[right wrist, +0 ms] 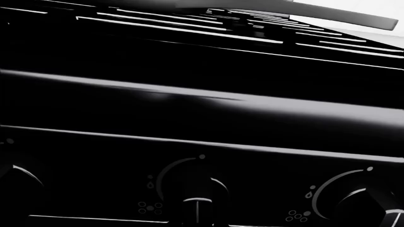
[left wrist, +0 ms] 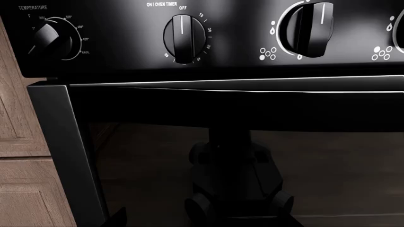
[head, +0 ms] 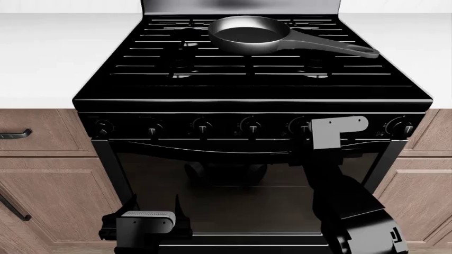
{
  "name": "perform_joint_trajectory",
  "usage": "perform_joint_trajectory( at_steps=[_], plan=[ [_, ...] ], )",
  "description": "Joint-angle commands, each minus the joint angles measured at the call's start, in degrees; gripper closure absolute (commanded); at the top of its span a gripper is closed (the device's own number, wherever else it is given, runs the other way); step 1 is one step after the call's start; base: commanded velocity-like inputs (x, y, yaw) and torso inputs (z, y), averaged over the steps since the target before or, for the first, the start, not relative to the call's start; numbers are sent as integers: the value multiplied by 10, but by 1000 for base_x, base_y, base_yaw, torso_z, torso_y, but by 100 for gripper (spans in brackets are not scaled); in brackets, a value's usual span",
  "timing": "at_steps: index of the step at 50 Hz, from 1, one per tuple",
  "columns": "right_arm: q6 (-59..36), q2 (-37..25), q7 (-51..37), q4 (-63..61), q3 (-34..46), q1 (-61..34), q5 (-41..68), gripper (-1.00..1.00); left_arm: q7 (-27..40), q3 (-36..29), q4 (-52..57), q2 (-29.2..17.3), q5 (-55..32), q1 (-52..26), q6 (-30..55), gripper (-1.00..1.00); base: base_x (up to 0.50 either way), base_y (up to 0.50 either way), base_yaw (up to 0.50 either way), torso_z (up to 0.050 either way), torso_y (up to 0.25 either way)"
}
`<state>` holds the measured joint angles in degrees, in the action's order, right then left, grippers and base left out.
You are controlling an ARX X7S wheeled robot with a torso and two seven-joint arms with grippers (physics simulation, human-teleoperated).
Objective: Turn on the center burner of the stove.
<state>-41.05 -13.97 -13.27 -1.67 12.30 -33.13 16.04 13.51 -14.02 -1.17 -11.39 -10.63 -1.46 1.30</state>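
The stove is glossy black, with grates on top and a row of knobs across its front panel. My right gripper is raised to the knob row, right of the fifth knob, and its grey bracket hides its fingers. In the right wrist view a knob sits very close, pointer straight up, with a burner marking beside it that has a filled middle dot. My left gripper hangs low before the oven door, fingers spread and empty. Its wrist view shows the timer knob.
A dark frying pan rests on the back grates, its handle pointing right. White countertops flank the stove. Wooden cabinets with dark handles stand on both sides. The glass oven door reflects the robot.
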Motion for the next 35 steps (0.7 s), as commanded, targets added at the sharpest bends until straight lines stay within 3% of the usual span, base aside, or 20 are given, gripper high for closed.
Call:
perform_joint_trajectory(
  at_steps=[1,10,35],
  plan=[
    [12,2,3,11,4,-9,5,100,3,-3,-3,-2,-2,-2,-2,-100,0,0,0,0,0],
    [16,-1,1,9,5,-7,5,100,5,-5,-3,-3,-4,-2,-2,-100,1,0,0,0,0],
    [5,-59,1,-6,112,-17,-83,100,12,-10,-3,-8,-10,-2,-3,-100,0,0,1,0,0]
  ],
)
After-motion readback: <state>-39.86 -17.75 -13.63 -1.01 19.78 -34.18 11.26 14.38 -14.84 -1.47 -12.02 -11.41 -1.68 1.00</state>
